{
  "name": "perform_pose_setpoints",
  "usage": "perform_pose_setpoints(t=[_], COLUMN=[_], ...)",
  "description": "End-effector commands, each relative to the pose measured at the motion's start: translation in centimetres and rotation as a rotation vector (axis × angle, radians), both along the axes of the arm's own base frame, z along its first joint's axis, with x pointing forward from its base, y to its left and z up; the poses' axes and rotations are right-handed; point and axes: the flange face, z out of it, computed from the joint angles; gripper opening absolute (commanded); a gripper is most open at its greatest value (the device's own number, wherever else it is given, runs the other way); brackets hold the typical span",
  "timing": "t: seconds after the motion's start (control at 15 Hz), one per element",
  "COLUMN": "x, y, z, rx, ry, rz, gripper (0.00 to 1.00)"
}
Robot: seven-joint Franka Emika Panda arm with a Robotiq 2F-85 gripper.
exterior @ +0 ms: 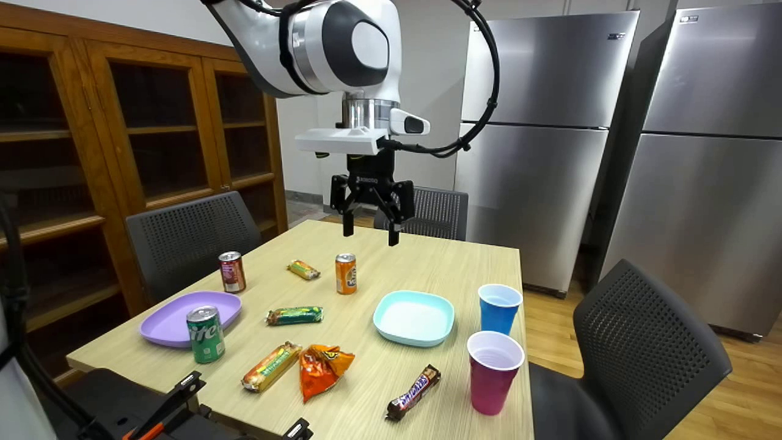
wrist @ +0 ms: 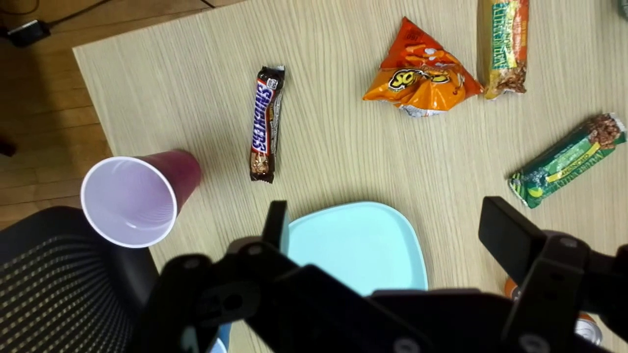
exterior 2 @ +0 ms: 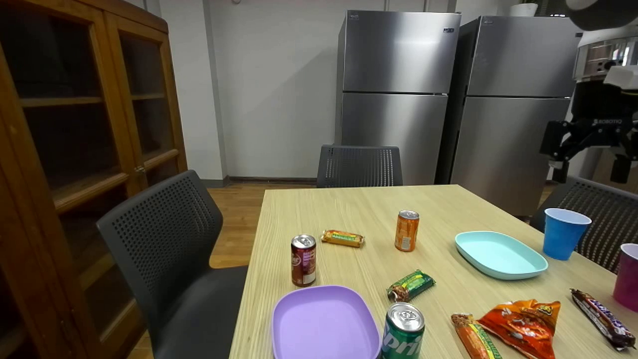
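My gripper (exterior: 371, 234) is open and empty, high above the table. In the wrist view its fingers (wrist: 385, 220) frame a light blue plate (wrist: 355, 245), partly hidden by the gripper. A Snickers bar (wrist: 265, 125), an orange chip bag (wrist: 422, 73), a yellow granola bar (wrist: 505, 46) and a green granola bar (wrist: 564, 162) lie beyond the plate. An orange can (exterior: 346, 275) stands upright behind the plate; the gripper mostly hides it in the wrist view. A blue cup (exterior: 498, 308) and a magenta cup (exterior: 492, 376) stand upright at the table's edge. The gripper touches nothing.
A purple plate (exterior 2: 324, 324) lies near a green Sprite can (exterior: 206, 336) and a dark red can (exterior 2: 303, 262). A small granola bar (exterior: 303, 269) lies near the orange can. Chairs (exterior: 647, 330) surround the table (exterior: 470, 263). A wooden cabinet (exterior: 91, 122) and refrigerators (exterior: 537, 201) stand behind.
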Motion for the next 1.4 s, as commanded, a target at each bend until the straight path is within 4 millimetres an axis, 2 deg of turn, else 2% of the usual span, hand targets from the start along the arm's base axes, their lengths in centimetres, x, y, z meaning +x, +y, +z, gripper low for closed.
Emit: perform_pose_setpoints(t=[0.0,0.33,0.87,1.33], x=[0.0,-0.2,0.3,0.8], y=[0.0,0.1,-0.7,-3.0], z=[0.0,-0.2,-6.5,-11.8], rx=[0.0,-0.011,-0.016,-0.029], ry=[0.001,0.005,0.079,0.018], rz=[-0.001,0.019,0.046,-0.041], gripper=[1.0,1.0,1.0,1.0])
